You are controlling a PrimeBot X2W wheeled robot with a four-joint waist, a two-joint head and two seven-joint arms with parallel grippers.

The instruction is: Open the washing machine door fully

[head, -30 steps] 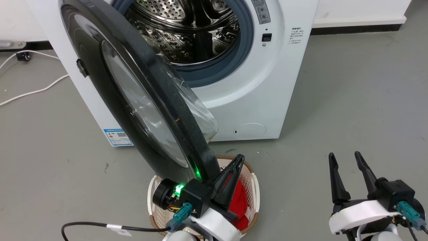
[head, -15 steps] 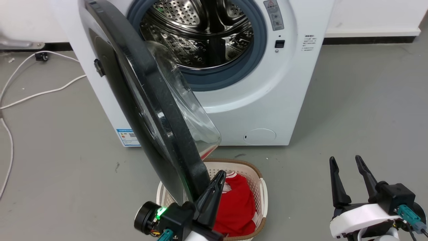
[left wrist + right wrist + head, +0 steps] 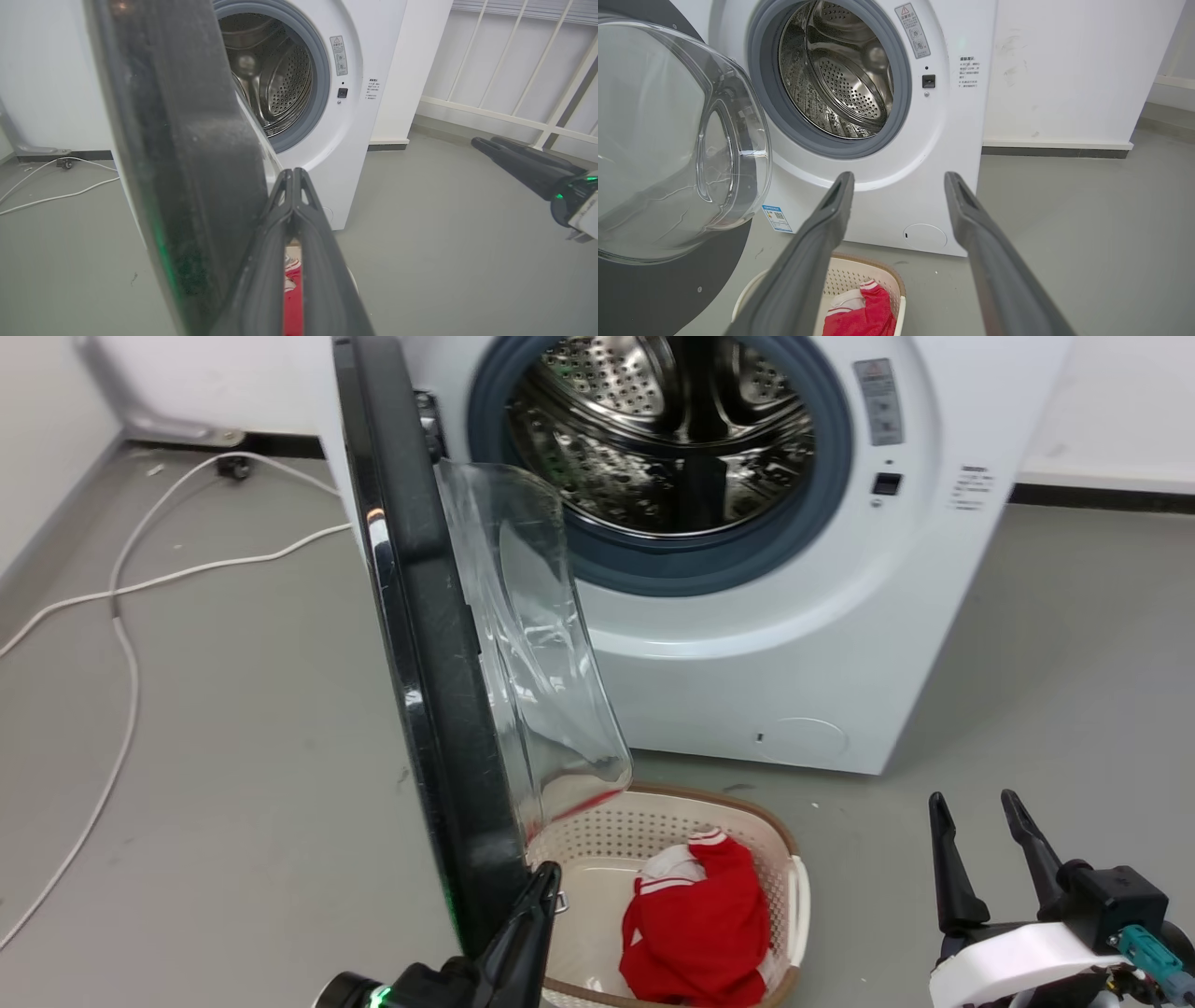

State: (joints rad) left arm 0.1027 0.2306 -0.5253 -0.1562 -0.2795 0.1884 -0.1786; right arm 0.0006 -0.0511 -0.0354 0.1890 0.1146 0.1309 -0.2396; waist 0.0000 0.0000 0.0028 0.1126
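Head view: left tool (image 3: 549, 875) leans on the washing machine door (image 3: 425, 644).
Its fingers are pressed together against the door's near rim, likely to shove it wider, leftward. The door sticks straight out from the washing machine (image 3: 794, 644). Right tool (image 3: 973, 800) waits, fingers apart.

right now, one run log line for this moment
washing machine door: partly open, not fully | left gripper: shut, at door rim | right gripper: open, apart from door
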